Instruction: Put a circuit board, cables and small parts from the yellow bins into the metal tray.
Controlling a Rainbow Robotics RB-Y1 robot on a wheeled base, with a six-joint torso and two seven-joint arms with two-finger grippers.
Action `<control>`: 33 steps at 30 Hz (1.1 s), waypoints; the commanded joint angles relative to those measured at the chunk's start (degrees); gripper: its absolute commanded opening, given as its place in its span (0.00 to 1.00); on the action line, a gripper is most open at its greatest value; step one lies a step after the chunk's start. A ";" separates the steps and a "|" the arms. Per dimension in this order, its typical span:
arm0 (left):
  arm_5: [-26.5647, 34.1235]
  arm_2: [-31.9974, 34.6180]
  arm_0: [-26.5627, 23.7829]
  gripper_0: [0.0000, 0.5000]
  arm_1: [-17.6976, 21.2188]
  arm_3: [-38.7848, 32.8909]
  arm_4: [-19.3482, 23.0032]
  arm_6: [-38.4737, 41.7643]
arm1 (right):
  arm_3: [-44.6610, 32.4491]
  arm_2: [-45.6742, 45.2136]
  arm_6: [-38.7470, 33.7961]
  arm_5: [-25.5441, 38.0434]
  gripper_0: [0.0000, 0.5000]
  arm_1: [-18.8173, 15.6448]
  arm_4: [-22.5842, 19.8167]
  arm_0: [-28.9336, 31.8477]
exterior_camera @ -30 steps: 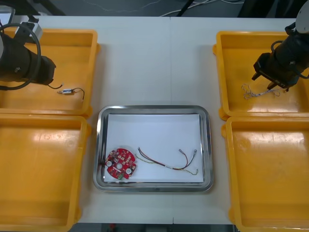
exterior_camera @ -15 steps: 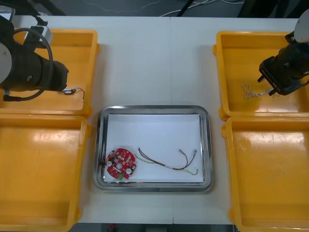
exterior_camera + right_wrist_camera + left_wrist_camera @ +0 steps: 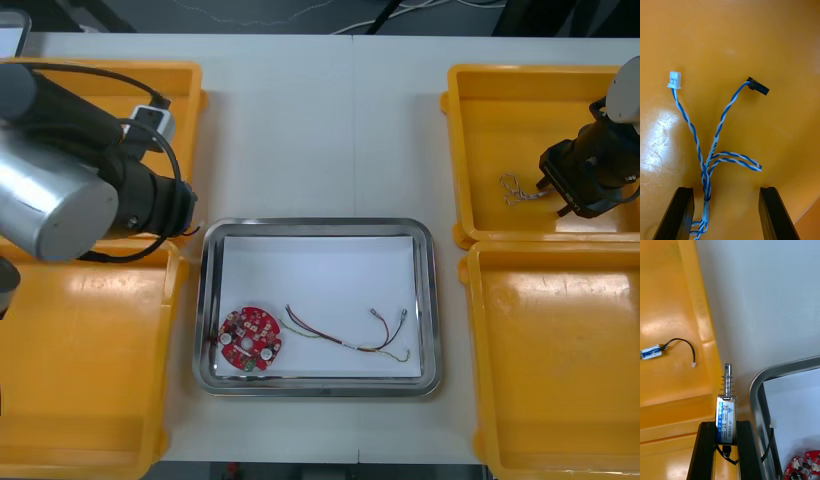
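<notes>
Since the left arm swung from the far-left yellow bin (image 3: 192, 95) toward the metal tray (image 3: 318, 226) | left gripper (image 3: 726, 423) clamped on small metal part (image 3: 726, 405), just beside tray rim; drop-off likely next | right gripper (image 3: 727, 189) spread over blue-and-white cable (image 3: 720, 127), far-right yellow bin (image 3: 456, 150) | wrist views supply both grips; front view supplies tray's circuit board (image 3: 251, 340).

Mid-table, tray (image 3: 205, 300) sat between paired bins (image 3: 80, 350); in it, board (image 3: 251, 340) at near left, cable (image 3: 340, 340) to its right. Far right bin (image 3: 480, 100) held second cable (image 3: 720, 127) under right gripper (image 3: 727, 191). Beside tray's far-left corner, left gripper (image 3: 726, 425) held part (image 3: 726, 405)
</notes>
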 commanded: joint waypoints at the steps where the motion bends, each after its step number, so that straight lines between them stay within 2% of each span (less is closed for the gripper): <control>1: -1.92 -4.12 1.28 0.00 -1.79 -2.42 -2.22 9.00 | -1.75 -0.74 -0.90 -0.93 1.00 0.52 0.74 0.14; 5: -4.47 -7.28 2.24 0.00 -1.88 -2.33 -3.80 10.05 | -1.75 -0.74 -0.90 -1.37 1.00 1.31 0.92 0.14; 13: -5.09 -11.24 3.03 0.00 -2.14 -2.33 -6.09 11.81 | -1.75 -0.56 -0.63 -1.72 1.00 2.36 1.27 0.14; 20: -8.25 -14.84 4.35 0.00 -2.14 -2.33 -7.32 15.94 | -1.75 -0.30 -0.28 -1.72 1.00 2.89 1.35 0.23; 21: -8.34 -15.37 4.44 0.00 -2.23 -2.33 -7.58 16.12 | -1.75 -0.30 -0.28 -1.72 0.85 2.98 1.35 0.23; 22: -8.34 -15.89 4.44 0.00 -2.23 -2.33 -7.84 16.29 | -1.75 -0.21 -0.28 -1.72 0.44 2.98 1.35 0.23; 23: -8.34 -16.25 4.53 0.00 -2.23 -2.33 -8.11 16.56 | -1.75 -0.21 -0.28 -1.72 0.26 2.98 1.35 0.23; 24: -8.34 -16.60 4.70 0.00 -2.23 -2.33 -8.28 16.91 | -1.75 -0.13 -0.28 -1.72 0.13 2.89 1.35 0.23; 26: -8.78 -17.04 4.97 0.00 -2.23 -2.33 -8.46 17.44 | -1.75 -0.13 -0.11 -1.72 0.02 2.89 1.35 0.14; 27: -9.22 -17.21 5.14 0.00 -2.14 -2.42 -8.55 17.70 | -1.75 -0.13 -0.11 -1.72 0.00 2.89 1.44 0.23; 33: -13.52 -18.27 6.99 0.00 -0.91 -2.33 -8.55 18.84 | -1.84 -0.13 0.68 -1.72 0.00 2.63 1.53 0.14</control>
